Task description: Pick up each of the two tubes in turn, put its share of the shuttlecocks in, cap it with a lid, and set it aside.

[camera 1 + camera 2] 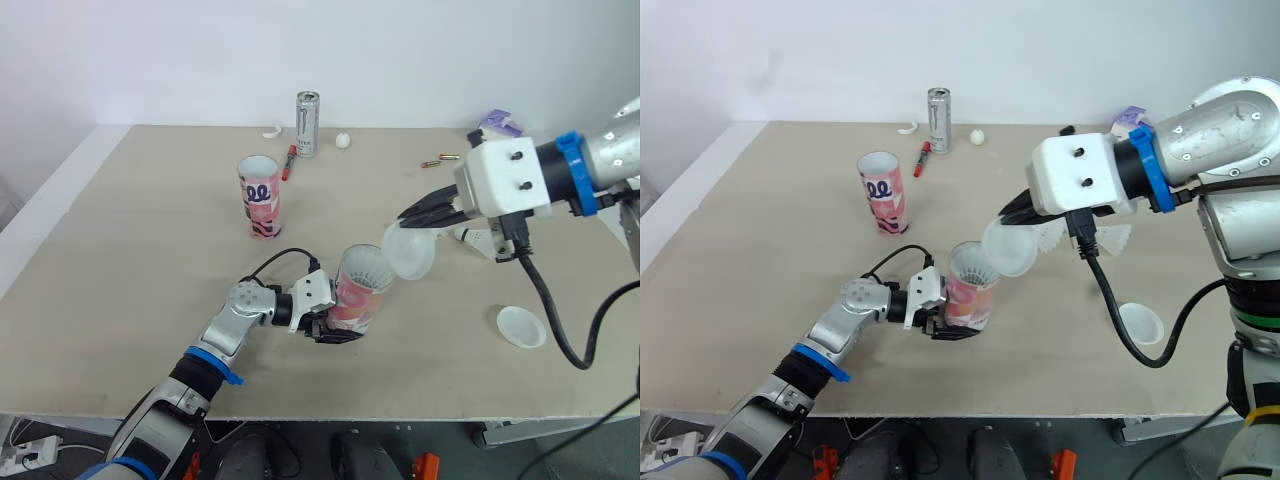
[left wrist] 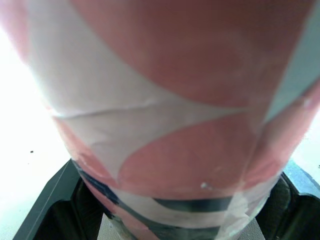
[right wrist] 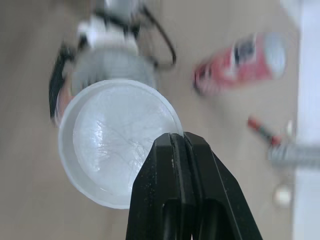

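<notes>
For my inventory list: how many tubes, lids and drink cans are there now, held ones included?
Tubes: 2, held tube and standing tube
Lids: 2, held lid and loose lid
Can: 1
Total: 5

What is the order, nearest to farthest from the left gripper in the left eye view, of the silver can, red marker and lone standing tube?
1. Lone standing tube, beyond the left gripper, slightly to its left.
2. Red marker, farther back past that tube.
3. Silver can, near the far edge of the table.
</notes>
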### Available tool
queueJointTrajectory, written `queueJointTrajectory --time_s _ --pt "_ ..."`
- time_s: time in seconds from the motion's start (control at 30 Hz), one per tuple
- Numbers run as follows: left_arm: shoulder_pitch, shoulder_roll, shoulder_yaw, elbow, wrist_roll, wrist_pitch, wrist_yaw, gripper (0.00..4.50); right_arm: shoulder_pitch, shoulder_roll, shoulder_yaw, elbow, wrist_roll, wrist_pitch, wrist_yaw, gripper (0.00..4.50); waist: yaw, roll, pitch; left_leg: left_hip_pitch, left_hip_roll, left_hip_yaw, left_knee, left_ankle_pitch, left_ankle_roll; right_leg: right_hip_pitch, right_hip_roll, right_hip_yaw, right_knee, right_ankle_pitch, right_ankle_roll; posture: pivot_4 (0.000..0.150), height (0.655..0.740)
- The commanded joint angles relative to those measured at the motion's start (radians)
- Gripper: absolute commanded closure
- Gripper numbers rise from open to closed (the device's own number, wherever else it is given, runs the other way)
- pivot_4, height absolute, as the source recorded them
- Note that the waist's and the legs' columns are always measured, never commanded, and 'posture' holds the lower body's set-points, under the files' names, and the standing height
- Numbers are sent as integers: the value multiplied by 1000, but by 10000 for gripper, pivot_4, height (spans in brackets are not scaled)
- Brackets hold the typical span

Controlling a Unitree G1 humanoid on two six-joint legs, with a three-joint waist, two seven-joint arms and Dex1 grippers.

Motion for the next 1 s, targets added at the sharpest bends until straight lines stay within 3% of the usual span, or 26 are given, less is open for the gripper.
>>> queueJointTrajectory --time_s 0.03,0.6,1.0 --pt "21 20 -32 76 65 26 19 9997 -47 36 19 -5 15 -7 34 43303 0 0 0 0 0 0 0 0 0 0 -1 0 0 0 0 1500 7400" --pt "39 24 -34 57 62 49 28 9997 -78 159 155 196 -160 -250 59 43303 -1 -1 -1 -1 0 2 0 0 0 0 -15 -19 0 3 -6 1500 7400" --pt "41 25 -35 58 64 48 31 9997 -60 195 159 158 -151 -218 62 43303 -1 -1 -1 -1 0 0 0 0 0 0 -19 -26 0 4 -6 1500 7400"
